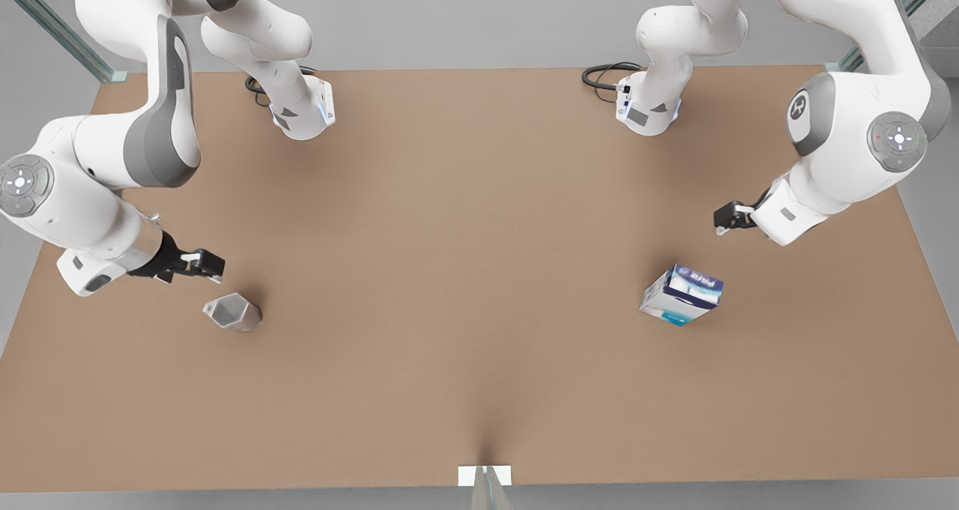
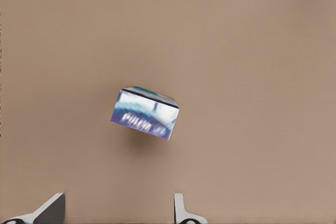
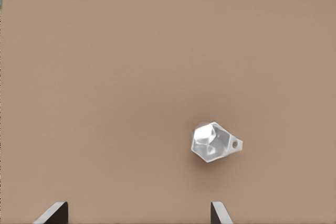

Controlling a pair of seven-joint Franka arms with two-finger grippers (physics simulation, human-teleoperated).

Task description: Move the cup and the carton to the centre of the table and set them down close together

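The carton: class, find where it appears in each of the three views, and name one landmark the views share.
Front view: the carton stands on the front view's right, below the left tool.
Left wrist view: the carton sits mid-picture, ahead of that open tool's fingertips.
Right wrist view: not in it; the cup is there instead.
Shared landmark: the brown table.

Your cup (image 1: 233,312) sits at the front view's left, the carton (image 1: 682,294) at its right (well apart), both on the table (image 1: 464,270).
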